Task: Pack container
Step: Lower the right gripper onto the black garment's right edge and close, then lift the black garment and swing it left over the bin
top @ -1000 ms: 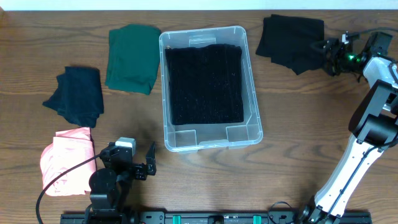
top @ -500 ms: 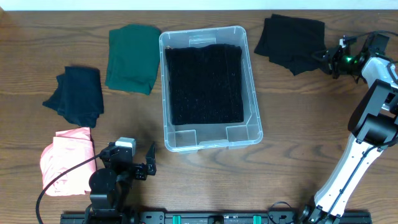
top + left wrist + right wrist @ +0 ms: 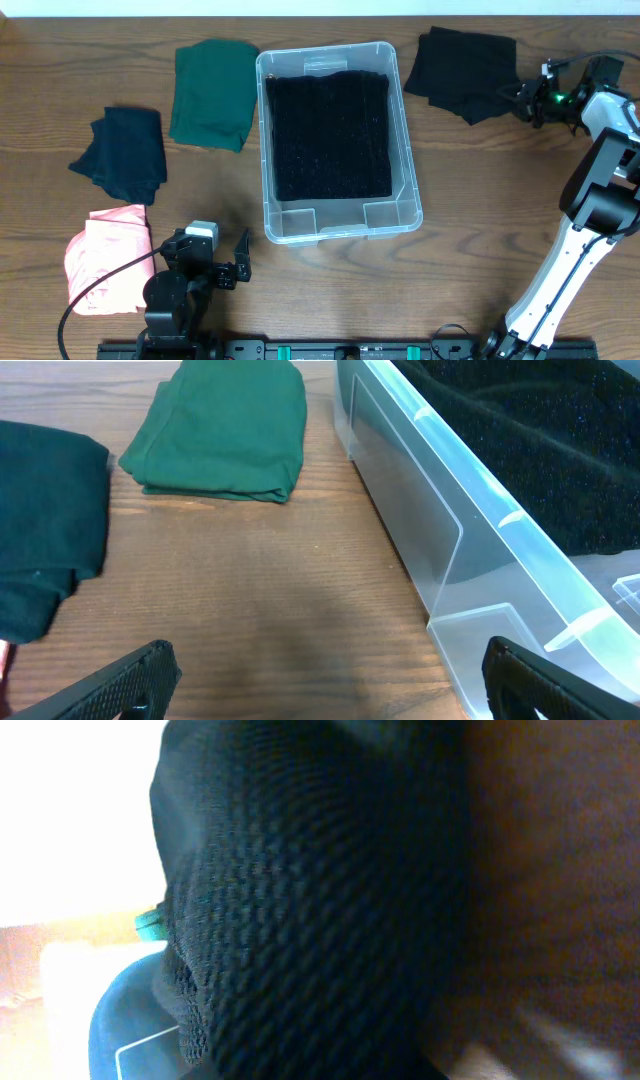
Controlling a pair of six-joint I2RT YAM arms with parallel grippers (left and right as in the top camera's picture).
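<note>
The clear plastic container [image 3: 340,48] stands mid-table with a folded black knit garment [image 3: 330,135] lying inside it. A second black garment [image 3: 465,65] lies to its right at the back. My right gripper [image 3: 522,98] is at that garment's right edge, shut on it. Black knit fabric [image 3: 300,900] fills the right wrist view, hiding the fingers. My left gripper [image 3: 225,262] rests near the front left, open and holding nothing. In the left wrist view, my left gripper [image 3: 325,670] shows bare wood between its fingers, and the container's wall [image 3: 450,530] is at the right.
A folded green garment [image 3: 212,92] lies just left of the container, also seen as the green garment [image 3: 225,425]. A dark navy garment [image 3: 125,150] sits further left. A pink garment [image 3: 108,255] lies at the front left beside the left arm.
My right gripper has shut on the right-hand black garment's edge, and the garment has slid a little leftward. The left arm has not moved.
</note>
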